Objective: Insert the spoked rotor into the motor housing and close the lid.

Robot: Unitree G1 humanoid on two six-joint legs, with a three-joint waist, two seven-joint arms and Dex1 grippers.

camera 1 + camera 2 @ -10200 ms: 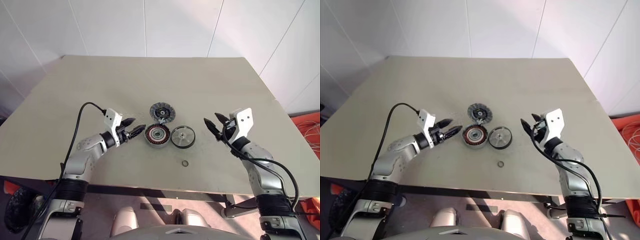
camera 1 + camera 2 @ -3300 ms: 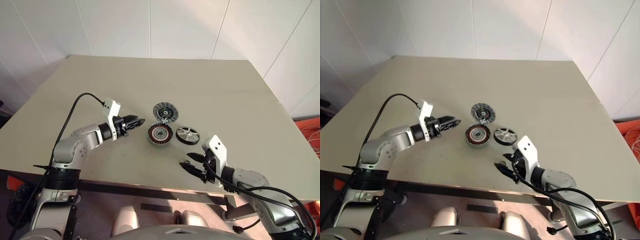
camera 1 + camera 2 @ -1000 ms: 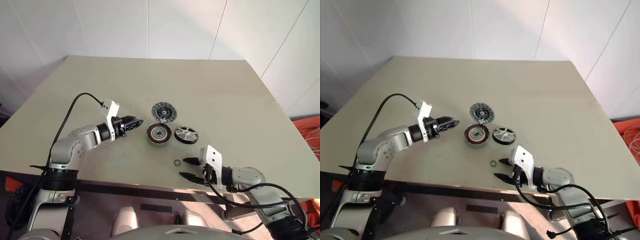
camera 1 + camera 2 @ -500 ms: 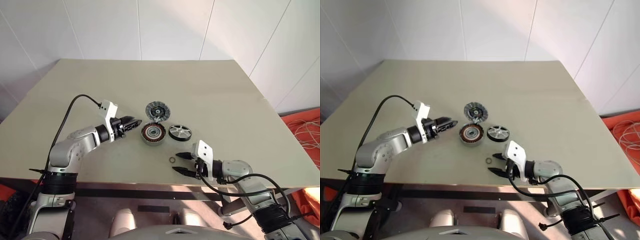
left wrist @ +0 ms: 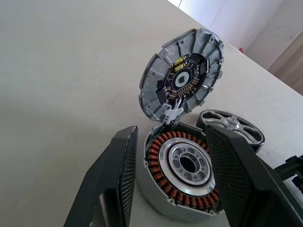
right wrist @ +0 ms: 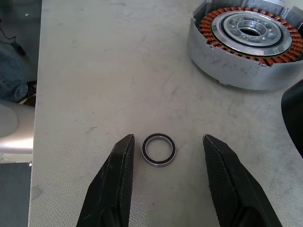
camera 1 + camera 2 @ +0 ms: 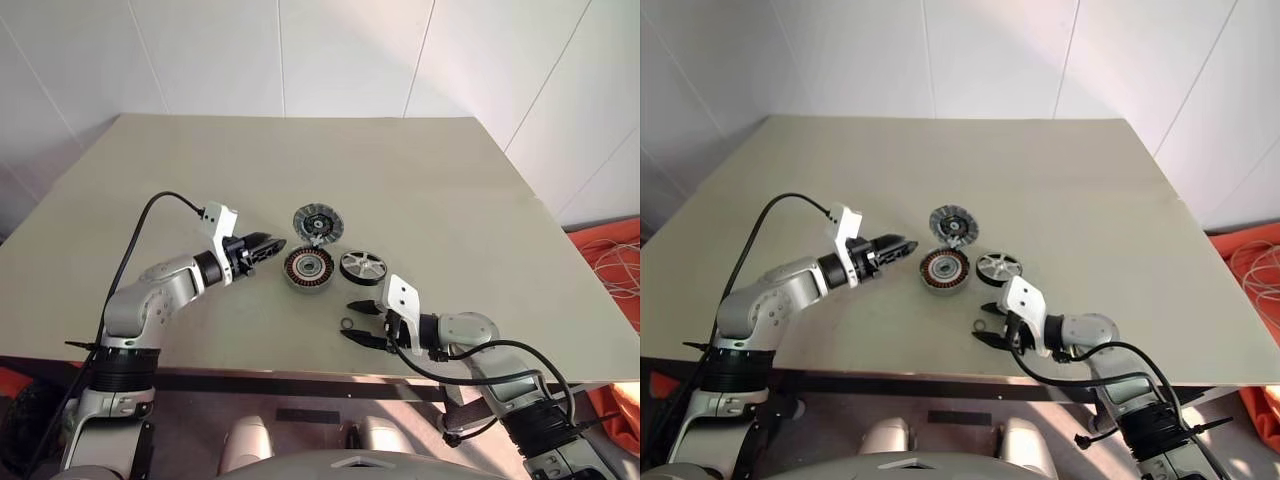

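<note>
Nothing is assembled yet. The rotor (image 7: 362,266) lies on the tabletop (image 7: 450,190) beside the housing (image 7: 309,269); the lid (image 7: 318,223) stands open. Our left gripper (image 7: 266,246) is released near the housing, and our right gripper (image 6: 164,151), also released, straddles a small ring (image 6: 159,149).

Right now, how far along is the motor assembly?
Nothing is assembled yet. The rotor lies on the table beside the housing, whose windings are bare, and the lid stands propped open. The open right gripper straddles the small ring; the open left gripper waits by the housing. Inserting and closing remain.
</note>
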